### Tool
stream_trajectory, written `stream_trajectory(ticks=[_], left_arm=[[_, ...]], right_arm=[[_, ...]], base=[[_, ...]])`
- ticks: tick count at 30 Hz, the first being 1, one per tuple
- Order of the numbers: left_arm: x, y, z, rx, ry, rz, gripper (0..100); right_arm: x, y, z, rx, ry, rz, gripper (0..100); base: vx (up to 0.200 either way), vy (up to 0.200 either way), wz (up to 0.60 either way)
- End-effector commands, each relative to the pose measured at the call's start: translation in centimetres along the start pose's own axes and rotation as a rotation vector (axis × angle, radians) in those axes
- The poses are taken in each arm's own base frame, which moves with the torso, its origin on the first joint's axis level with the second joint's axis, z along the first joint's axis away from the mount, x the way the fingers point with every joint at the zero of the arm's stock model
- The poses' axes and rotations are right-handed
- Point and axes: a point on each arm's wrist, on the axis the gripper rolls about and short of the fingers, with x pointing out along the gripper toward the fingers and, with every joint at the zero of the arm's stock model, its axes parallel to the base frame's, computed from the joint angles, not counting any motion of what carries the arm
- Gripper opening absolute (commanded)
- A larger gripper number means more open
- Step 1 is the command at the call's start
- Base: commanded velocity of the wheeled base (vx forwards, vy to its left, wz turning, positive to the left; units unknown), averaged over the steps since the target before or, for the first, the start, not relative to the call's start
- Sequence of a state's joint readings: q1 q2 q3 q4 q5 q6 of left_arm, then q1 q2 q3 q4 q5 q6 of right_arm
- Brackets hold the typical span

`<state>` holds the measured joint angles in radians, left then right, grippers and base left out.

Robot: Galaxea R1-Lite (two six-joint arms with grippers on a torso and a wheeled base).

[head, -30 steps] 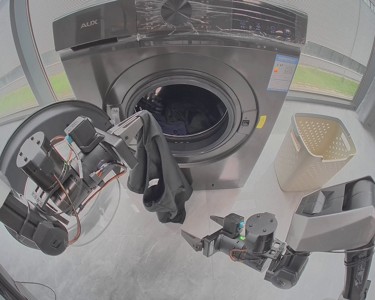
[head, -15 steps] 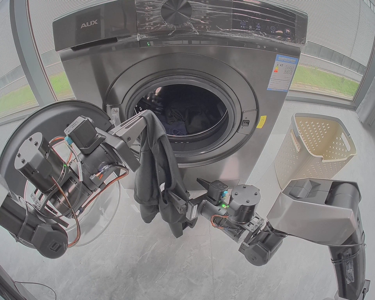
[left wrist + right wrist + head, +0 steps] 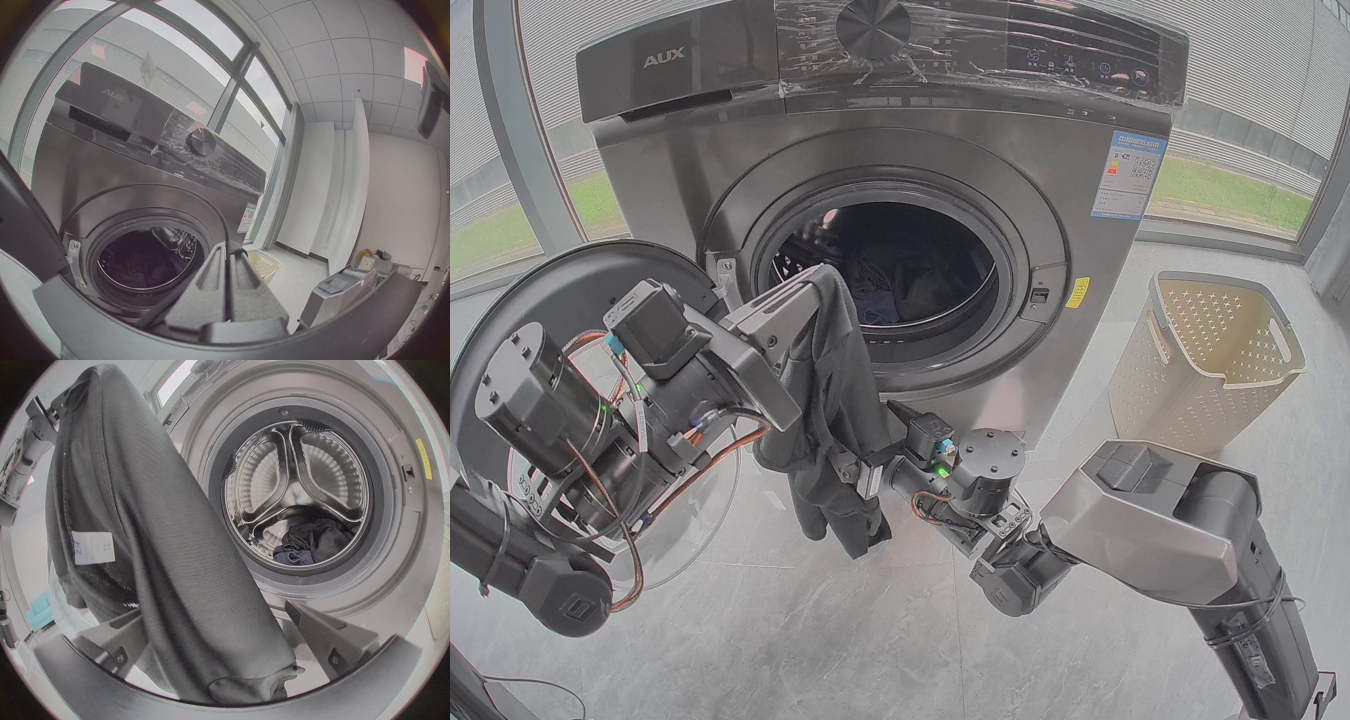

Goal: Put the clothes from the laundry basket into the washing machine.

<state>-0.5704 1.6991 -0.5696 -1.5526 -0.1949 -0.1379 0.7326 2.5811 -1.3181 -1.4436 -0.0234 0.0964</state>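
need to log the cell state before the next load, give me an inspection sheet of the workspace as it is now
surface: grey tiled floor
job's things: washing machine with its door swung open; dark clothes inside; dark garment hanging before the opening; laundry basket on the machine's right, no clothes seen in it
clutter: nothing seen
grippers: left gripper shut on the garment's top; right gripper open around its lower part
cables: orange and black wires looped along the left wrist
surroundings: windows behind the machine, grass outside

Left gripper (image 3: 812, 283) holds a dark garment (image 3: 836, 389) before the washing machine (image 3: 1050, 187); right gripper (image 3: 862, 475) seemingly touches it.
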Motion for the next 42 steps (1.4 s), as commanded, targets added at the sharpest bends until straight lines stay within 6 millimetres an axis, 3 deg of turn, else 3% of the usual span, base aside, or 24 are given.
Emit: stream_trajectory(ticks=[1, 4, 11, 12, 19, 20, 22, 25, 33, 37, 42], left_arm=[[-0.3, -1.0, 0.9, -0.012, -0.027, -0.035, 0], [-0.5, -1.4, 1.2, -0.021, -0.035, -0.048, 0], [-0.4, -0.3, 1.1, -0.011, -0.036, -0.01, 0], [-0.4, -0.2, 1.1, -0.008, -0.036, -0.007, 0], [-0.6, 1.5, 0.7, 0.006, -0.017, 0.063, 0], [-0.8, 3.6, -0.2, 0.027, 0.015, 0.129, 0], [-1.0, 4.4, -0.7, 0.034, 0.032, 0.156, 0], [-1.4, 5.6, -2.6, 0.034, 0.104, 0.191, 0], [-2.7, 6.0, -7.8, 0.005, 0.295, 0.207, 0], [-3.5, 5.9, -9.9, -0.002, 0.381, 0.195, 0], [-4.3, 6.1, -13.9, -0.027, 0.513, 0.2, 0]], right_arm=[[0.7, -0.4, -2.1, -0.002, 0.005, -0.007, 100], [0.8, -0.3, -2.2, -0.002, 0.001, -0.007, 100], [0.8, -1.0, -1.9, 0.001, -0.011, -0.041, 100], [0.8, -1.0, -1.9, 0.001, -0.011, -0.044, 0], [0.4, -2.4, -0.4, -0.003, -0.029, -0.086, 0], [-0.2, -3.8, 0.9, -0.007, -0.028, -0.13, 0], [-0.7, -4.3, 1.8, -0.007, -0.028, -0.146, 0], [-2.1, -4.2, 4.0, 0.01, -0.028, -0.155, 0], [-3.8, -3.5, 7.1, 0.055, -0.05, -0.17, 0], [-3.9, -3.5, 8.0, 0.067, -0.073, -0.171, 0], [-4.1, -3.2, 8.6, 0.078, -0.096, -0.161, 0]], base=[[0.0, 0.0, 0.0], [0.0, 0.0, 0.0], [0.0, 0.0, 0.0], [0.0, 0.0, 0.0], [0.0, 0.0, 0.0], [0.0, 0.0, 0.0], [0.0, 0.0, 0.0], [0.0, 0.0, 0.0], [0.0, 0.0, 0.0], [0.0, 0.0, 0.0], [0.0, 0.0, 0.0]])
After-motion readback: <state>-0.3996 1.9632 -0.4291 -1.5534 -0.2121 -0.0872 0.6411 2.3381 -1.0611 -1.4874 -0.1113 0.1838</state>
